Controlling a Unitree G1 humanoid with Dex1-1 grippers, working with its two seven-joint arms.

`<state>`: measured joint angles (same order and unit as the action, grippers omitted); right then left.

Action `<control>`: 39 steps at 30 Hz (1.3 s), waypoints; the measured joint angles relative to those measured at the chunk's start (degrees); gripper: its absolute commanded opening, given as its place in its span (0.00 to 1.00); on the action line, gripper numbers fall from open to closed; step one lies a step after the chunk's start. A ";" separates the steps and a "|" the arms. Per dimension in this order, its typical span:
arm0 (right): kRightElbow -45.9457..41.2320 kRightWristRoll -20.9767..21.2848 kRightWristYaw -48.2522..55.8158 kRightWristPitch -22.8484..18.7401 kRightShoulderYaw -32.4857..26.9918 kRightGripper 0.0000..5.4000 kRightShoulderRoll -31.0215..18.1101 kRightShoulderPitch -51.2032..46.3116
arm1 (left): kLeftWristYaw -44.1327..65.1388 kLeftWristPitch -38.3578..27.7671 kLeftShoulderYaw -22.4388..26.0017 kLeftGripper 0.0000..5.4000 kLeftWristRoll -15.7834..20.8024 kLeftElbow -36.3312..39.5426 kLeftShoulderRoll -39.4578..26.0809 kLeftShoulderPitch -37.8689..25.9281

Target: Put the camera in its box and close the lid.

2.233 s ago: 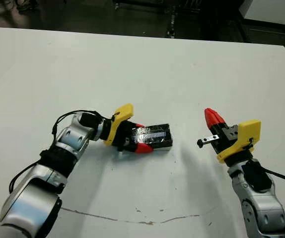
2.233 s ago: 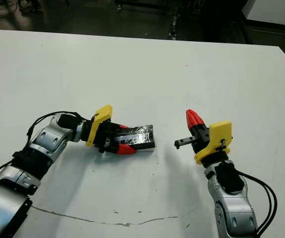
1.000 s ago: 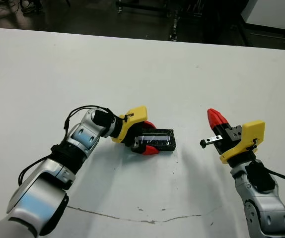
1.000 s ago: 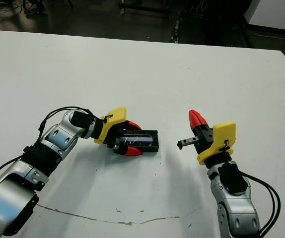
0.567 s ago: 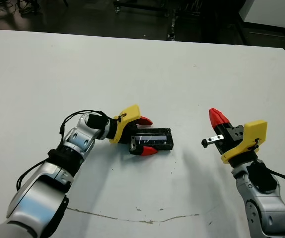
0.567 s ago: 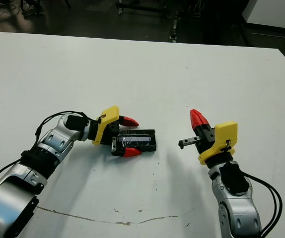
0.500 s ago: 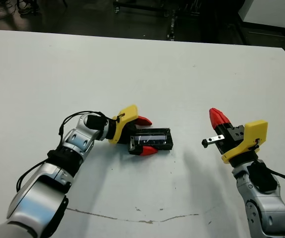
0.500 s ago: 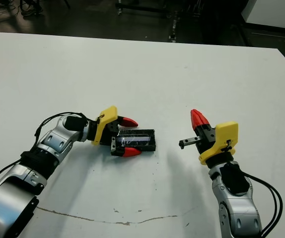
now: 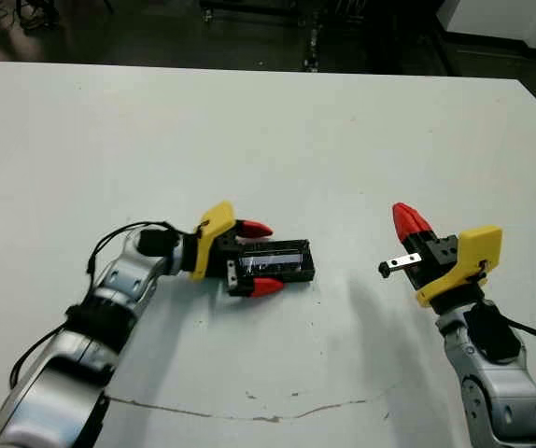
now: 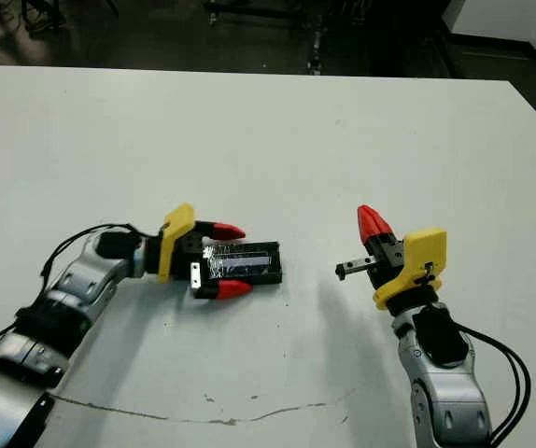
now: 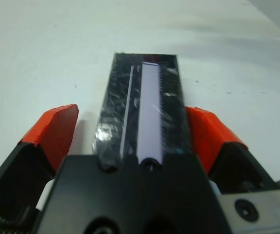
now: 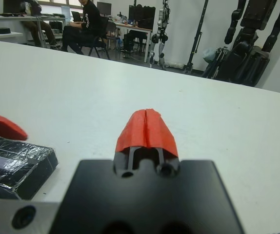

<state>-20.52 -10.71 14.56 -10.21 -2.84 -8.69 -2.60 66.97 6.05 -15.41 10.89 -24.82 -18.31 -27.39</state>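
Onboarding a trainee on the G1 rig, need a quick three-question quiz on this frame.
1. True or false: the right gripper, with its two red-tipped fingers, is spread wide.
2. Multiple choice: the glossy black crinkly rectangular lid lies
A) between the open red fingers of the left gripper
B) clamped in the right gripper
C) at the far edge of the table
3. Short answer: on what surface does the lid's package rest?

Key: 1 false, the fingers are pressed together. 2 A. 3 the white table.
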 measured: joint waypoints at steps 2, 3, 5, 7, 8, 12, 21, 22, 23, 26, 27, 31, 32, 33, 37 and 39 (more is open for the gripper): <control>0.01 0.02 -0.01 0.01 0.09 0.00 0.01 0.02 | -0.14 1.33 0.67 1.00 0.44 2.28 -1.18 1.24; -0.01 0.04 -0.03 0.00 0.17 0.00 0.02 0.02 | -0.25 2.28 0.99 1.00 0.92 3.53 -1.73 1.98; -0.04 0.08 -0.18 0.00 0.26 0.00 0.03 0.03 | -0.59 3.73 1.70 1.00 1.72 5.64 -2.44 3.27; -0.05 0.07 -0.21 0.00 0.44 0.00 0.06 0.03 | -0.84 5.26 2.38 1.00 2.42 7.67 -3.13 4.42; -0.05 0.05 -0.22 -0.01 0.53 0.00 0.10 0.04 | -0.87 6.01 2.69 1.00 2.88 8.50 -3.43 4.85; -0.12 0.05 -0.37 -0.01 0.70 0.00 0.14 0.03 | -1.17 8.30 3.08 1.00 3.54 11.06 -4.86 5.78; -0.13 0.02 -0.39 -0.01 0.75 0.00 0.23 0.02 | -1.97 10.28 5.36 1.00 4.20 13.29 -10.30 6.97; -0.13 0.02 -0.38 -0.01 0.76 0.00 0.24 0.02 | -2.80 10.26 5.79 1.00 3.84 13.79 -11.00 7.27; -0.13 0.00 -0.38 -0.01 0.76 0.00 0.24 0.02 | -4.02 10.23 6.38 1.00 3.03 14.29 -11.72 7.64; -0.15 0.01 -0.41 -0.01 0.78 0.00 0.25 -0.04 | -7.35 10.95 9.20 1.00 2.19 16.20 -14.12 8.95; -0.18 0.01 -0.41 -0.01 0.82 0.00 0.27 -0.04 | -9.02 12.33 10.57 1.00 2.25 17.51 -14.52 9.37; -0.21 -0.01 -0.39 0.00 0.91 0.00 0.33 -0.01 | -21.16 25.35 18.97 0.98 6.12 25.67 -13.18 10.51; -0.21 -0.02 -0.40 0.00 0.93 0.00 0.34 -0.01 | -24.98 28.30 20.94 0.97 6.99 28.11 -12.02 10.70; -0.21 -0.02 -0.40 0.00 0.94 0.00 0.35 0.00 | -27.14 29.58 22.01 0.95 7.38 29.63 -11.14 10.78; -0.27 0.02 -0.63 -0.01 0.94 0.00 0.40 -0.03 | -35.68 31.21 23.76 0.84 7.82 36.50 -7.99 11.80; -0.28 0.10 -0.75 -0.01 0.96 0.00 0.40 -0.07 | -38.98 31.18 24.19 0.79 7.81 38.82 -6.55 12.06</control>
<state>-20.80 -10.61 13.80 -10.22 -1.88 -8.29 -2.66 27.99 37.23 8.78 18.70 14.00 -24.86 -15.33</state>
